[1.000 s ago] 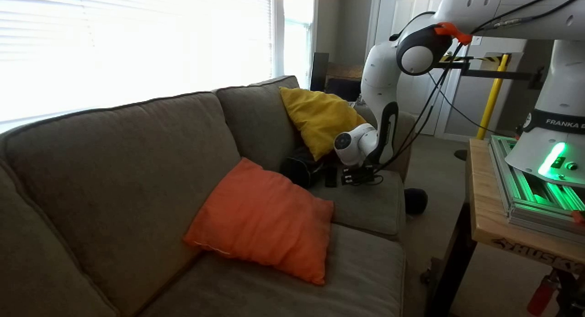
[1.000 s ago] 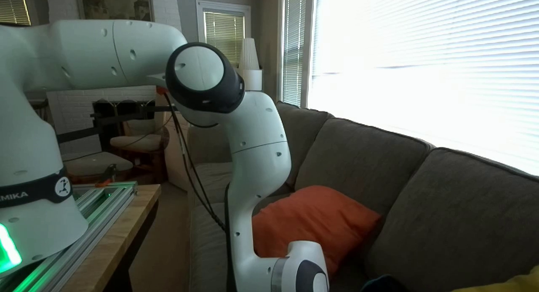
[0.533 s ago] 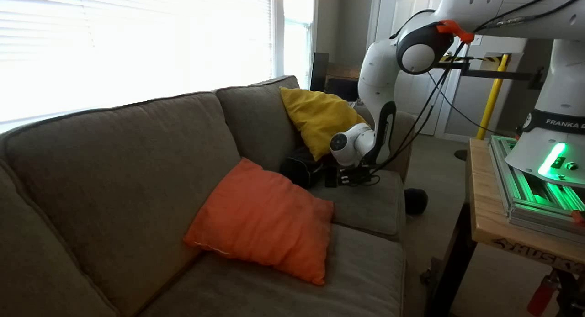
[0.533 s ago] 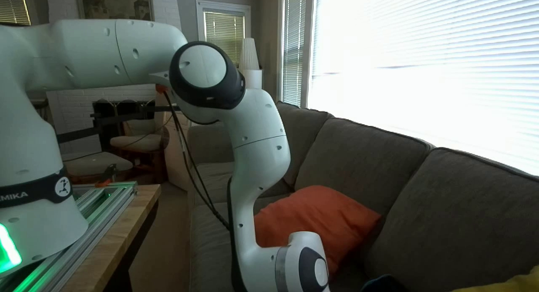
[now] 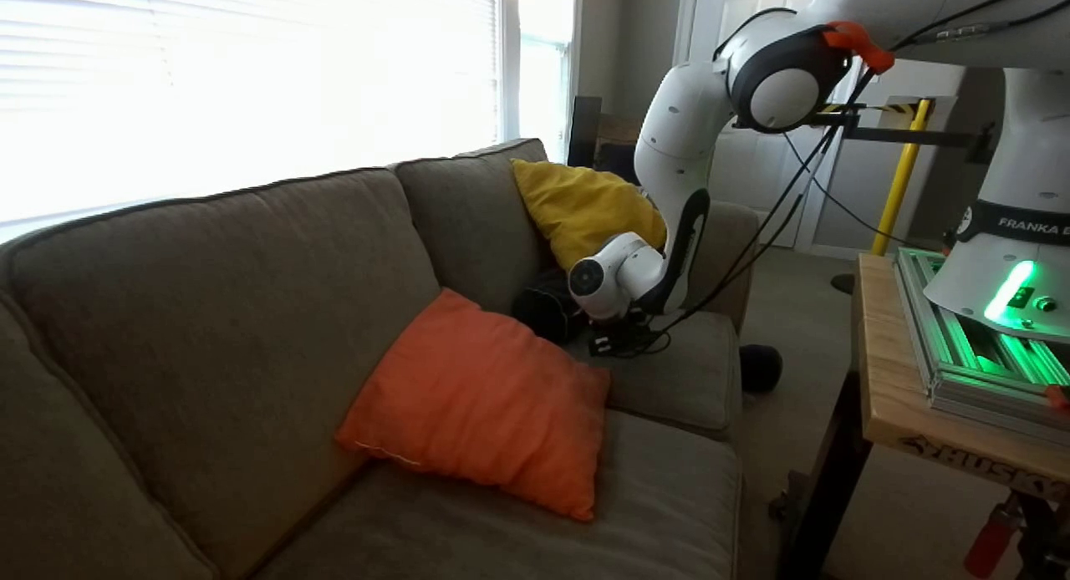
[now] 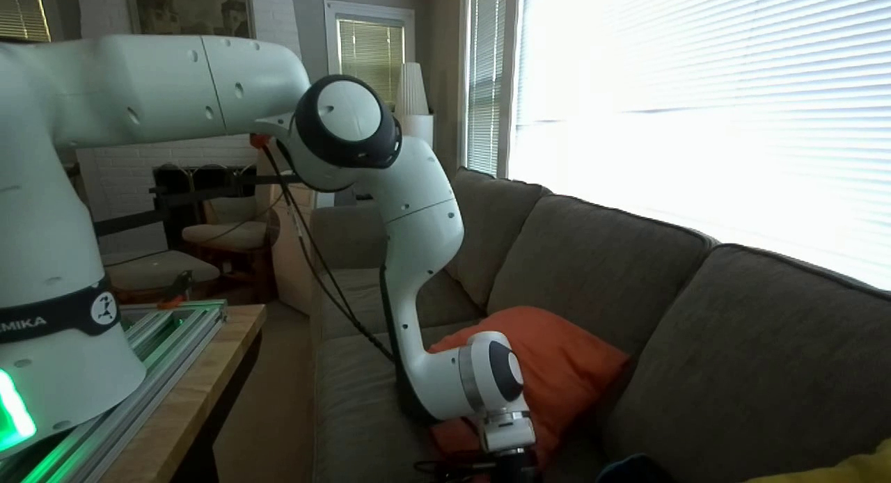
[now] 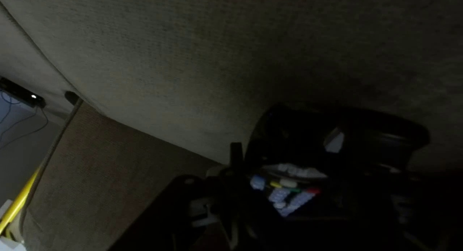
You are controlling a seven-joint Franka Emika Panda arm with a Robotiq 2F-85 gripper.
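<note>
My dark gripper (image 5: pixel 617 339) is low over the sofa seat in an exterior view, beside a black rounded bag (image 5: pixel 543 309). Only its upper part shows at the bottom edge of an exterior view, below the white wrist (image 6: pixel 507 431). In the very dark wrist view, one finger (image 7: pixel 237 155) stands upright at the left. Right of it appears a remote control (image 7: pixel 289 196) with pale, yellow, green and red buttons, partly covered by the gripper. The other fingertip is lost in shadow, but the jaws are about half open, apparently with a grip on the remote. A black shape (image 7: pixel 383 133) lies beyond it.
An orange pillow (image 5: pixel 489 404) lies on the grey sofa (image 5: pixel 226 338) close to the gripper. Behind the arm, a yellow pillow (image 5: pixel 585 212) leans on the backrest. The robot base stands on a wooden table (image 5: pixel 886 354). Cables (image 5: pixel 736 267) hang along the forearm.
The arm has swung toward the orange pillow, and the gripper now covers the spot where a small dark object showed earlier. Jaws have narrowed a little. Pillows and bag have stayed put.
</note>
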